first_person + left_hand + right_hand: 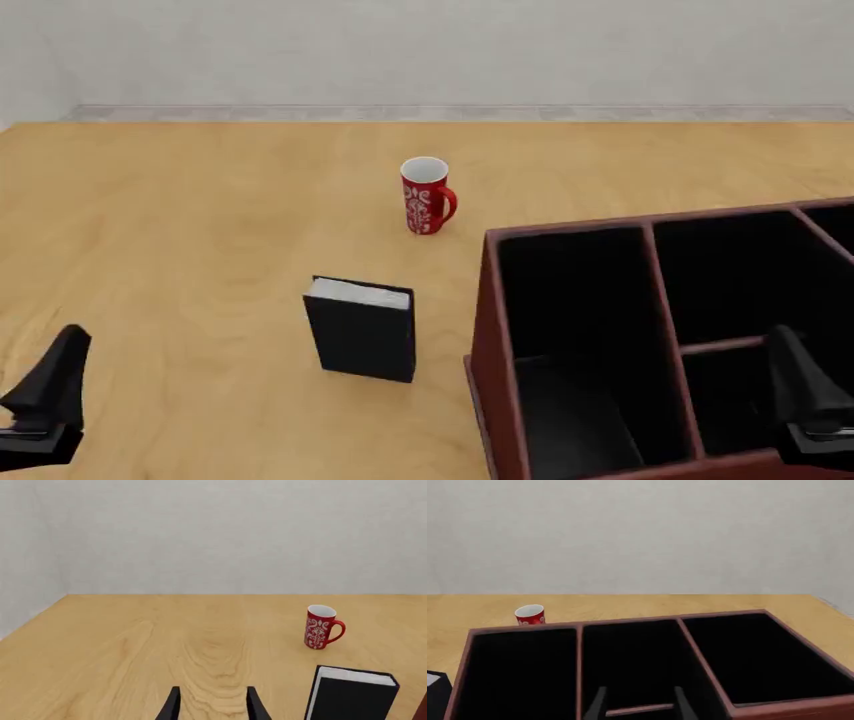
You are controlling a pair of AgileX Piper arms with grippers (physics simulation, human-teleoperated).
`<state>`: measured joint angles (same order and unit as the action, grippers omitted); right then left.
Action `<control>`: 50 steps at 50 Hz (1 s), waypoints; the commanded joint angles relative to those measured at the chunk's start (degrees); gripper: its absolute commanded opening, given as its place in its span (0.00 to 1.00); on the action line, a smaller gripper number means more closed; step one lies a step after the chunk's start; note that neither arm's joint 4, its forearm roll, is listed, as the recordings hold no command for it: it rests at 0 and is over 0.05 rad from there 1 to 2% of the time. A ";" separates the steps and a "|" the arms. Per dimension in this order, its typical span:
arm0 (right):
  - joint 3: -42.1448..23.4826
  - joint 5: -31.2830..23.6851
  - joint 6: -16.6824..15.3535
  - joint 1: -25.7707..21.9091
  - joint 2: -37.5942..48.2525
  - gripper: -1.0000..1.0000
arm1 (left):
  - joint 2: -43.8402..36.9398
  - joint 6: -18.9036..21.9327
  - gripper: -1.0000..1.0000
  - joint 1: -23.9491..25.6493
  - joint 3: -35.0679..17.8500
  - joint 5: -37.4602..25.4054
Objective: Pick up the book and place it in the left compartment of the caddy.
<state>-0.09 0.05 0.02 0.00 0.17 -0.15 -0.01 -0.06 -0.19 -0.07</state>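
Book [362, 338] upright — page edges up

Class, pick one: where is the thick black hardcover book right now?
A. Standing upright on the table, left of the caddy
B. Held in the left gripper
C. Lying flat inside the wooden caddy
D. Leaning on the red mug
A: the thick black hardcover book stands upright on the wooden table, apart from the reddish-brown wooden caddy to its right.

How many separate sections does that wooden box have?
4, perhaps more past the picture's edge. In the caddy: the long left compartment, a middle one split by a crossbar into two, and a right one.
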 commanded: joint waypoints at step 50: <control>-21.33 -0.94 -3.08 -17.64 25.13 1.00 | -0.53 0.06 1.00 0.05 0.08 0.57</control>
<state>-13.68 0.74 -0.77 -11.19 17.10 -0.59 0.23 0.02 -0.61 0.12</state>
